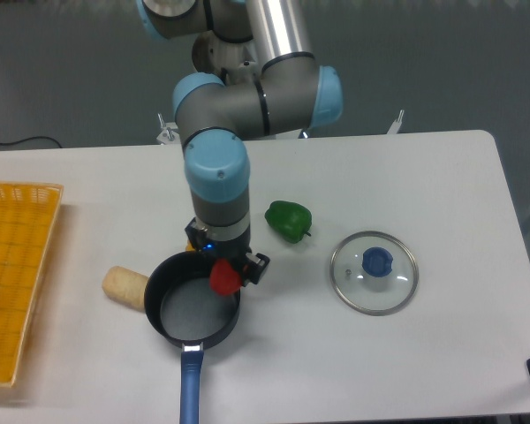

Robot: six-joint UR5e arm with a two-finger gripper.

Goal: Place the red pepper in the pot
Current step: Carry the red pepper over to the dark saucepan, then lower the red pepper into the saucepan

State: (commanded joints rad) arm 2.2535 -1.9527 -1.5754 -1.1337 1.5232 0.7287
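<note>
A UR5e arm's gripper [223, 268] hangs over the far right rim of the pot [170, 284], its fingers clamped on the red pepper [223, 279], which sits at or just above the rim line — not yet resting on the grey floor inside. The step in hand appears to be the release, and it would go best if the pepper were brought a little further toward the middle of the pot before the fingers part; let go where it is, so close to the edge, the rounded fruit might catch the wall and roll out onto the table [442, 177]. A low, gentle drop also seems wise, since the pan looks light and its long blue handle [190, 393] points toward the camera, free to swing if nudged. Around the work: a green pepper [288, 220] lies just beyond the arm's wrist, a glass lid [374, 272] with a blue knob rests well to the right, a pale bread-like roll [125, 287] nearly touches the pot's left side, and a yellow basket [13, 265] fills the left edge. None of these appears to block the descent — the rim itself is the only obstacle.
</note>
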